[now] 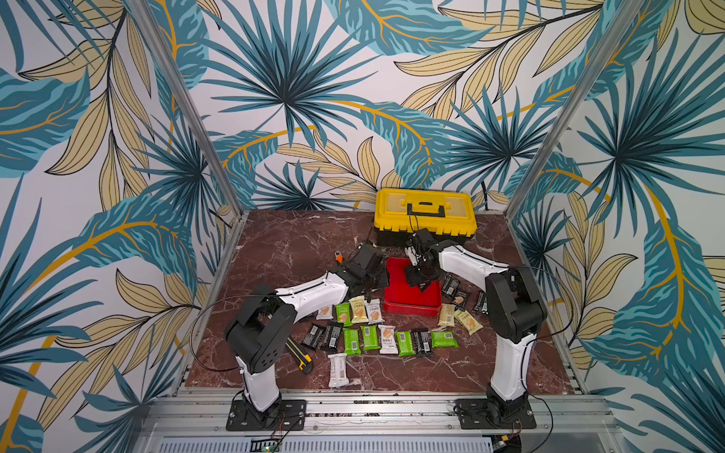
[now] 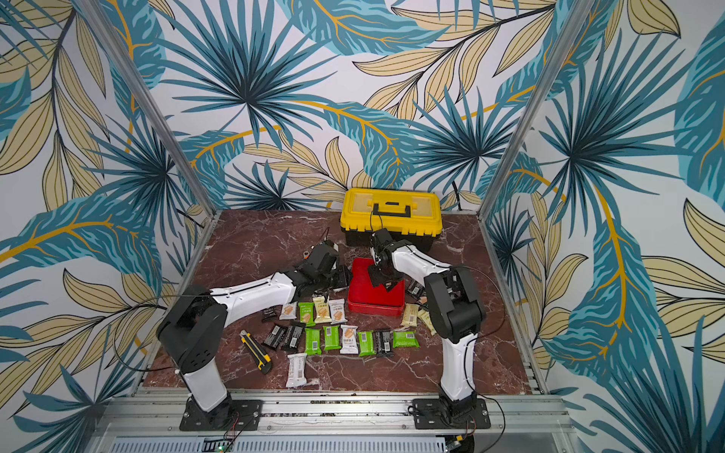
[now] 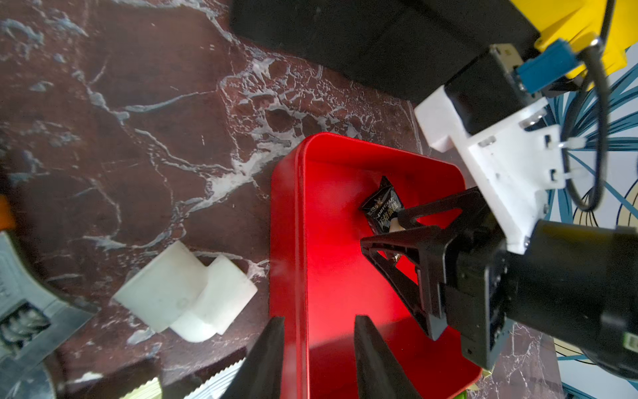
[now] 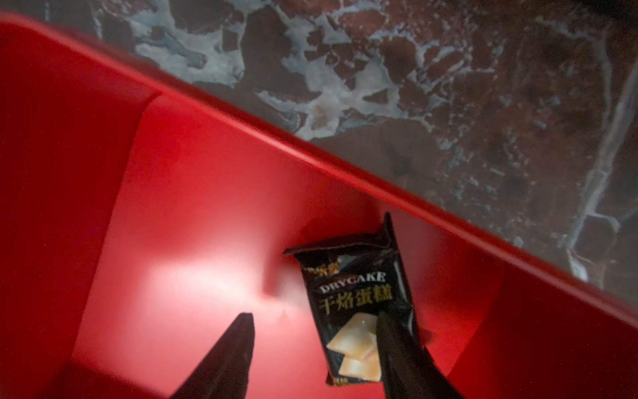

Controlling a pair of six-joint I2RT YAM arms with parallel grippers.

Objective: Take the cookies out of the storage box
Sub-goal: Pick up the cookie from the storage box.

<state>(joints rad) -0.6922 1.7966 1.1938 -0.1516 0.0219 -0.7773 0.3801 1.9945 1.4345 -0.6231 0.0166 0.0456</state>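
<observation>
The red storage box (image 1: pixel 408 304) (image 2: pixel 372 304) sits mid-table. One black cookie packet (image 4: pixel 355 293) (image 3: pixel 381 203) lies on its floor near a far corner. My right gripper (image 4: pixel 314 316) (image 1: pixel 421 284) is down inside the box, open, one fingertip lying over the packet's edge and the other on bare red floor. My left gripper (image 3: pixel 319 318) (image 1: pixel 376 280) straddles the box's left wall (image 3: pixel 288 224), jaws apart, one finger outside and one inside. Several more cookies (image 1: pixel 351 341) (image 2: pixel 331 337), green, white, cream and black, lie in rows on the table in front of the box.
A yellow-and-black toolbox (image 1: pixel 425 213) stands right behind the box. A white pipe elbow (image 3: pixel 186 290) lies just left of the box, by my left gripper. A utility knife (image 2: pixel 255 349) lies front left. More packets (image 1: pixel 455 288) lie right of the box.
</observation>
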